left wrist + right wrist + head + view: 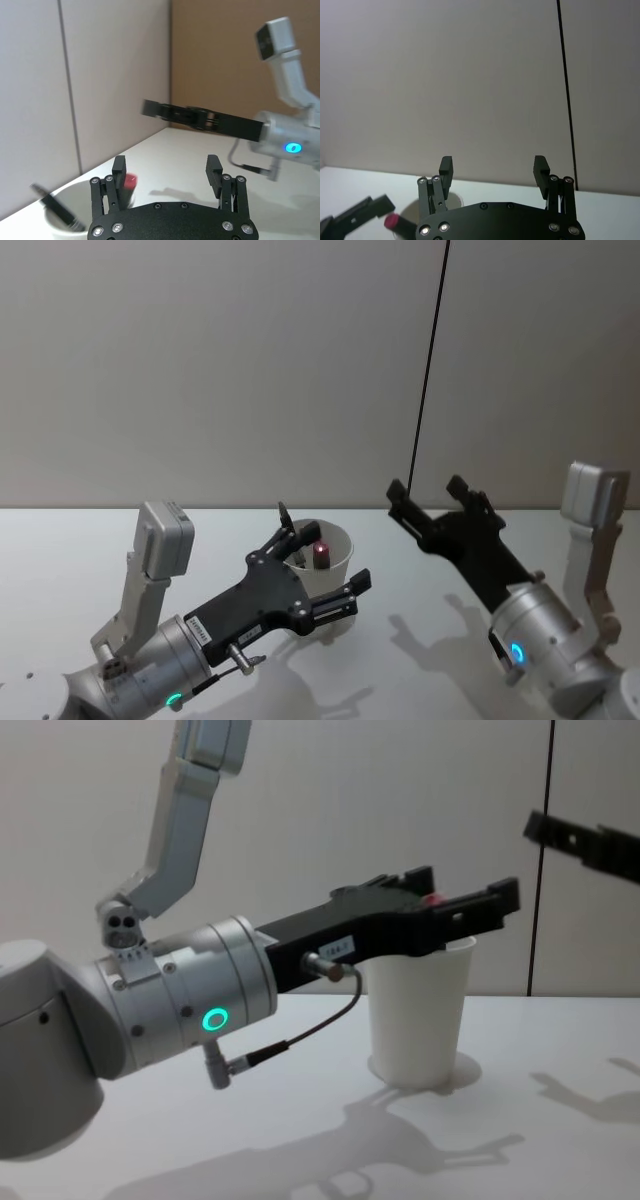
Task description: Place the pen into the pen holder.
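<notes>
Your white surface [80,540] runs back to a pale wall [200,360] crossed by a thin dark vertical seam. On the surface stands the pen holder [418,1015], a plain white tapered paper cup. Your left hand [328,570] hovers at its rim, fingers spread wide and holding nothing; one finger partly hides the cup. Your right hand [428,492] hangs well apart to the right, also spread and empty. The pen [320,554] stands inside the cup, red-capped end up, its body hidden.
</notes>
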You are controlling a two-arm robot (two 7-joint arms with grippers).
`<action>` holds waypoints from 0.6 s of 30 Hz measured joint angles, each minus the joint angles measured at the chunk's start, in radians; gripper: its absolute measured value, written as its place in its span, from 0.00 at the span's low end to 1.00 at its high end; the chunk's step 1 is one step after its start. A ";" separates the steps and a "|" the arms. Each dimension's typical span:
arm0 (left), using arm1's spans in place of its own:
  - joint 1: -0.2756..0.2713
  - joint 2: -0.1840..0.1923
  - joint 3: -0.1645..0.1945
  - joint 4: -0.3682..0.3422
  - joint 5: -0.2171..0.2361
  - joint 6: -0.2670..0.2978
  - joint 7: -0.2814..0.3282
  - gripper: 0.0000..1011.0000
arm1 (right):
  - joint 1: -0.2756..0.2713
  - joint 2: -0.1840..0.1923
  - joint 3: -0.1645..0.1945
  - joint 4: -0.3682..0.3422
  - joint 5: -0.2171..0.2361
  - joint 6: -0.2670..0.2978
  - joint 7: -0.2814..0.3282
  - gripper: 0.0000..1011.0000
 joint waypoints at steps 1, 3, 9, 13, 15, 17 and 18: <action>0.003 0.002 -0.001 -0.004 0.006 0.003 0.011 0.99 | -0.006 0.002 0.000 -0.003 -0.008 0.000 -0.002 0.99; 0.012 0.009 -0.005 -0.018 0.022 0.011 0.042 0.99 | -0.028 0.007 -0.001 -0.014 -0.039 0.000 -0.009 0.99; 0.037 0.026 -0.013 -0.050 0.062 0.033 0.121 0.99 | -0.086 0.022 -0.003 -0.043 -0.119 0.000 -0.028 0.99; 0.052 0.037 -0.019 -0.071 0.089 0.046 0.173 0.99 | -0.120 0.030 -0.004 -0.060 -0.166 0.000 -0.038 0.99; 0.058 0.041 -0.021 -0.080 0.099 0.051 0.193 0.99 | -0.134 0.034 -0.004 -0.067 -0.184 0.000 -0.043 0.99; 0.066 0.047 -0.024 -0.091 0.114 0.059 0.222 0.99 | -0.150 0.038 -0.004 -0.076 -0.208 0.000 -0.048 0.99; 0.069 0.050 -0.025 -0.096 0.119 0.061 0.232 0.99 | -0.155 0.039 -0.005 -0.078 -0.214 0.000 -0.050 0.99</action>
